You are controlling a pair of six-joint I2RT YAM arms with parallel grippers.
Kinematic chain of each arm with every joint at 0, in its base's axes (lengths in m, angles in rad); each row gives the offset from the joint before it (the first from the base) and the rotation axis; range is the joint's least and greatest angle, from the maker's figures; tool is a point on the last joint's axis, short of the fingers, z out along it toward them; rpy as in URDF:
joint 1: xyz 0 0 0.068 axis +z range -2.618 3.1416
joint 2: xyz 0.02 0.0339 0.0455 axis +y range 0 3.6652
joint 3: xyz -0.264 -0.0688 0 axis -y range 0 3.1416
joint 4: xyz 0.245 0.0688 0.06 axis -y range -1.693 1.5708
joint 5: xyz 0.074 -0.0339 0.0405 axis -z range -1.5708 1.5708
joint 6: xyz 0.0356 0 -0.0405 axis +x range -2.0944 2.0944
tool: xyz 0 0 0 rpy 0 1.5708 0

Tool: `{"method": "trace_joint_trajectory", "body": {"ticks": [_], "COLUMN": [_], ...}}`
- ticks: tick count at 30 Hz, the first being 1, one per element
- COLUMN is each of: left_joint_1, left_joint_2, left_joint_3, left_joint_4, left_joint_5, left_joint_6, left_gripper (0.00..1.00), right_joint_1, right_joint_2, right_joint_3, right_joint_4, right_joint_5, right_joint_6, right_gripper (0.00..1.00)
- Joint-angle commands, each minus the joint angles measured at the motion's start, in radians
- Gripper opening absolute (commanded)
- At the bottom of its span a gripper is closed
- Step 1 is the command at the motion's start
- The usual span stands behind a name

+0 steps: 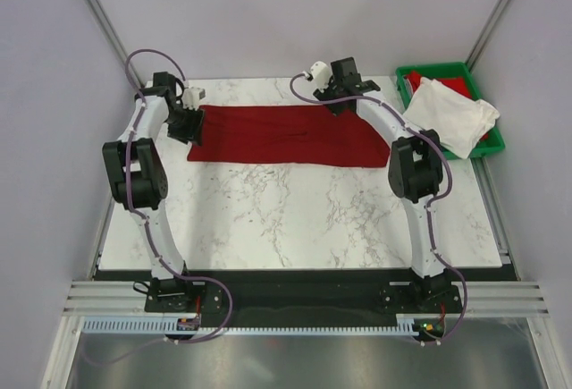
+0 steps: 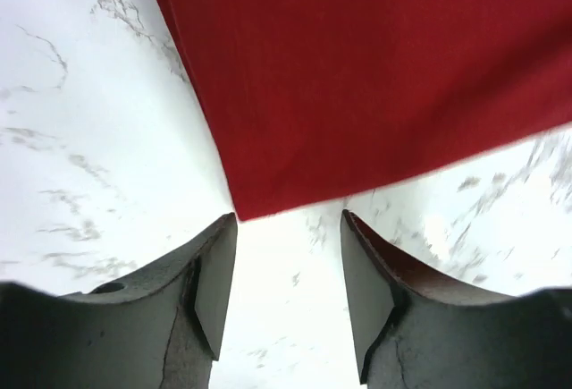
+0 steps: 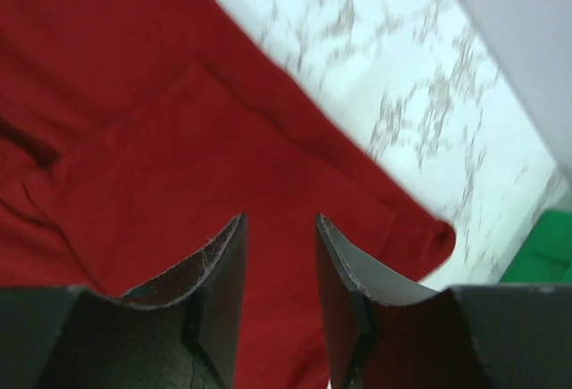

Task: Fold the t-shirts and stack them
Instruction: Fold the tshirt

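Observation:
The dark red t-shirt (image 1: 286, 134) lies flat as a long folded strip across the back of the marble table (image 1: 295, 219). My left gripper (image 1: 189, 125) is at the strip's left end. In the left wrist view it (image 2: 288, 219) stands open over bare marble, with the shirt's corner (image 2: 375, 76) just past its fingertips and nothing between the fingers. My right gripper (image 1: 338, 107) hovers over the strip's right part. It (image 3: 279, 219) is open, with red cloth (image 3: 134, 139) lying under the gap and not pinched. The off-white t-shirt (image 1: 451, 116) sits crumpled in the bin.
A green plastic bin (image 1: 447, 69) stands at the back right corner, on the table at its right edge, with a bit of red showing under the white cloth. A corner of the bin (image 3: 545, 246) shows in the right wrist view. Grey walls close in on the back and sides.

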Motion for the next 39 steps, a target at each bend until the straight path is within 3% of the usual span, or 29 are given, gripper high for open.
{"method": "trace_joint_trajectory", "body": {"ticks": [1, 4, 7, 25, 29, 32, 35, 36, 39], "left_joint_1": [-0.001, -0.030, -0.051, -0.077, -0.085, -0.088, -0.088, -0.090, -0.090], "left_joint_2": [-0.140, -0.180, -0.163, 0.022, 0.046, 0.061, 0.066, 0.061, 0.021], "left_joint_3": [-0.083, -0.187, -0.228, -0.140, -0.132, -0.145, -0.166, -0.174, -0.215], "left_joint_4": [0.016, 0.018, 0.021, 0.101, 0.119, 0.121, 0.122, 0.121, 0.119], "left_joint_5": [0.011, -0.013, -0.046, -0.093, -0.101, -0.118, -0.138, -0.136, -0.150], "left_joint_6": [0.285, 0.482, 0.564, 0.587, 0.581, 0.588, 0.588, 0.585, 0.578], "left_gripper": [0.58, 0.60, 0.59, 0.55, 0.50, 0.41, 0.22, 0.11, 0.02], "right_joint_1": [-0.036, -0.038, -0.038, -0.038, -0.036, -0.035, -0.035, -0.035, -0.035], "right_joint_2": [-0.157, -0.230, -0.263, -0.367, -0.387, -0.399, -0.412, -0.415, -0.431], "right_joint_3": [-0.099, -0.189, -0.237, -0.383, -0.403, -0.425, -0.443, -0.454, -0.475], "right_joint_4": [0.055, 0.053, 0.048, 0.022, 0.015, 0.013, 0.010, 0.010, 0.009], "right_joint_5": [0.035, 0.017, -0.014, 0.009, 0.009, 0.035, 0.046, 0.046, 0.047], "right_joint_6": [0.061, 0.070, 0.075, 0.039, 0.027, 0.016, 0.012, 0.010, 0.009], "right_gripper": [0.44, 0.44, 0.45, 0.45, 0.45, 0.44, 0.44, 0.44, 0.44]}}
